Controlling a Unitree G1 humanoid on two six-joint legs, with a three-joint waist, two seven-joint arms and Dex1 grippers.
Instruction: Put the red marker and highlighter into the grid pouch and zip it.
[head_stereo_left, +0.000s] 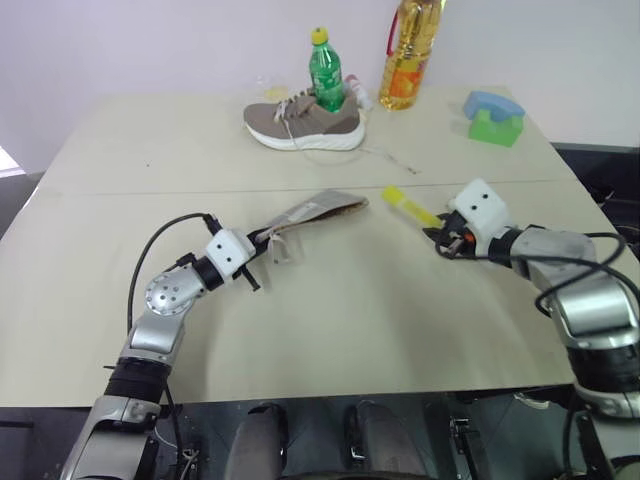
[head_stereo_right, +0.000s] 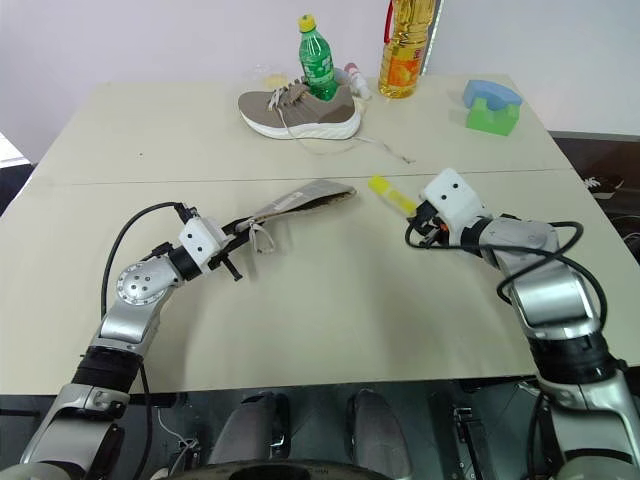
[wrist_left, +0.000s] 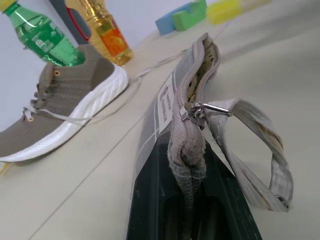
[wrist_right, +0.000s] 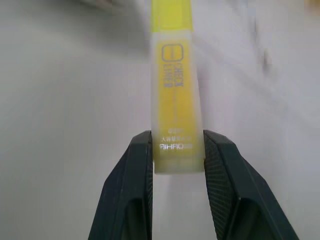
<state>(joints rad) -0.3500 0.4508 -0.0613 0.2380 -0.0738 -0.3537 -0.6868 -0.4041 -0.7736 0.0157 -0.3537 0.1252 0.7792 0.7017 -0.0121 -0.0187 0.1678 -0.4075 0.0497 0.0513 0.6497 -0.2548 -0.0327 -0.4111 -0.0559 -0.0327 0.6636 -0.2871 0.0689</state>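
The grid pouch (head_stereo_left: 318, 208) is grey fabric with a white label (wrist_left: 165, 102). It slants up off the table's middle, and its zipper (wrist_left: 199, 110) is undone along the top edge. My left gripper (head_stereo_left: 262, 240) is shut on the pouch's near end, and a strap loop (wrist_left: 260, 150) hangs beside it. To the right, my right gripper (head_stereo_left: 440, 238) is shut on the back end of the yellow highlighter (wrist_right: 176, 100). The highlighter (head_stereo_left: 408, 207) points toward the pouch's far end, a short gap away. The red marker is out of view.
A beige shoe (head_stereo_left: 303, 122) with a loose lace lies at the back of the table. A green bottle (head_stereo_left: 326, 72) stands in its opening and an oil bottle (head_stereo_left: 410, 55) to its right. Blue and green blocks (head_stereo_left: 493, 117) sit at the back right.
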